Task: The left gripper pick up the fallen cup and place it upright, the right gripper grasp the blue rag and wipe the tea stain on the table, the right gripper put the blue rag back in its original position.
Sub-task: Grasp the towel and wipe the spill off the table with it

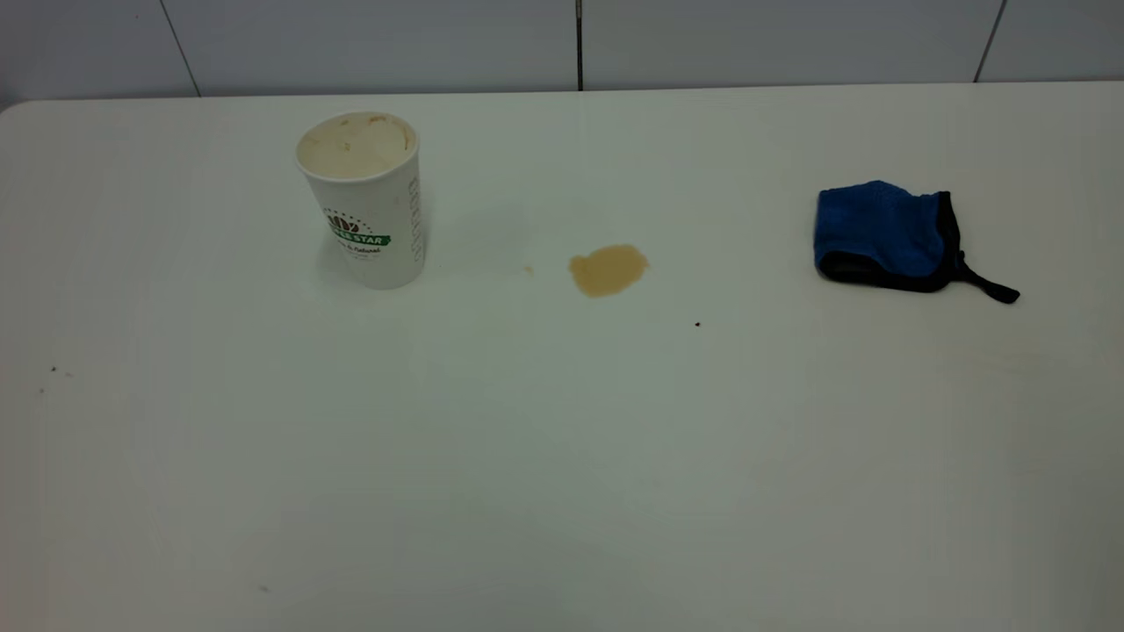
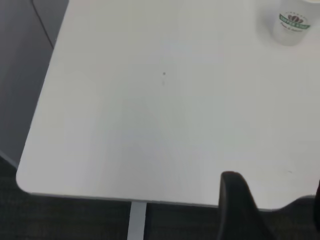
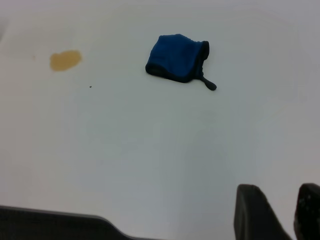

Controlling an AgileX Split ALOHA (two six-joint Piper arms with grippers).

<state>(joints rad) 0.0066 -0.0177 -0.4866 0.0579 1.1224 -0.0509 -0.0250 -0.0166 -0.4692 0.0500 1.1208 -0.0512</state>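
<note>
The white paper cup (image 1: 369,202) stands upright at the table's (image 1: 562,456) back left, green logo facing front; it also shows in the left wrist view (image 2: 292,22). The light-brown tea stain (image 1: 608,269) lies mid-table, to the cup's right, and shows in the right wrist view (image 3: 65,60). The blue rag (image 1: 882,235) lies crumpled at the right, strap trailing right, and also shows in the right wrist view (image 3: 177,64). The left gripper (image 2: 277,200) is open and empty near the table's edge, far from the cup. The right gripper (image 3: 281,200) is empty, fingers slightly apart, well short of the rag.
A tiny dark speck (image 1: 697,324) lies in front of the stain, to its right. A tiled wall runs behind the table. The table's rounded corner and edge (image 2: 30,185) show in the left wrist view, with dark floor beyond. Neither arm shows in the exterior view.
</note>
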